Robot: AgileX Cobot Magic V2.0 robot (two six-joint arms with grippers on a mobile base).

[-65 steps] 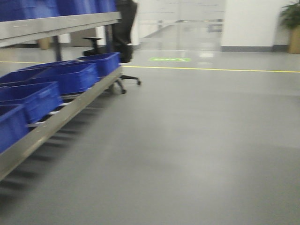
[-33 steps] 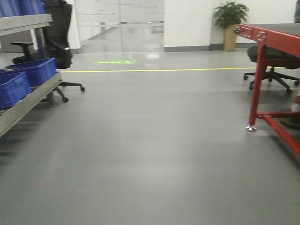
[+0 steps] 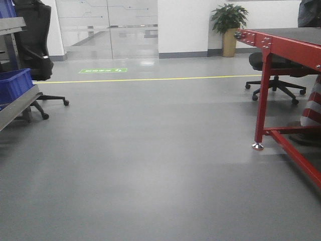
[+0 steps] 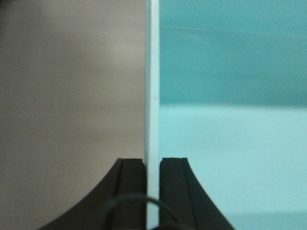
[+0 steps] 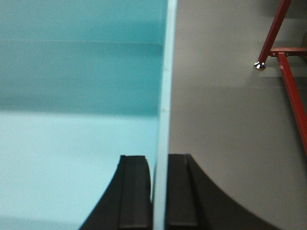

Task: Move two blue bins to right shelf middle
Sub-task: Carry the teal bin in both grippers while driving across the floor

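Left claw [image 4: 152, 191] is clenched on the thin pale side wall of a teal-blue plastic bin [image 4: 230, 143], one black pad [image 4: 132, 191] on each face of the wall. The bin interior is right of the claw and the bare grey floor [image 4: 72, 96] is left of it.

Front camera, neither claw in shot:
- **Left edge:** a dark blue plastic bin [image 3: 15, 85] sits on a grey metal shelf [image 3: 17, 108], with a black office chair [image 3: 32, 45] just beside it.
- **Writing:** a green floor marking [image 3: 103, 71] has white writing too small to read. A thin yellow floor line [image 3: 150, 79] runs across just in front of it.
- **Middle:** a wide open floor lane.
- **Back wall:** a potted green plant [image 3: 228, 17].
- **Right:** a red metal-framed table [image 3: 281, 42] with a second black office chair [image 3: 276, 70] under it. A red-and-white striped object [image 3: 312, 108] is cut off by the frame edge.

Right claw [image 5: 158, 191] is clamped on the bin's opposite wall, with the interior [image 5: 72, 72] left of the claw and floor to its right. The table's red leg with silver foot [image 5: 259, 65] is ahead-right of the claw, apart from the bin edge.
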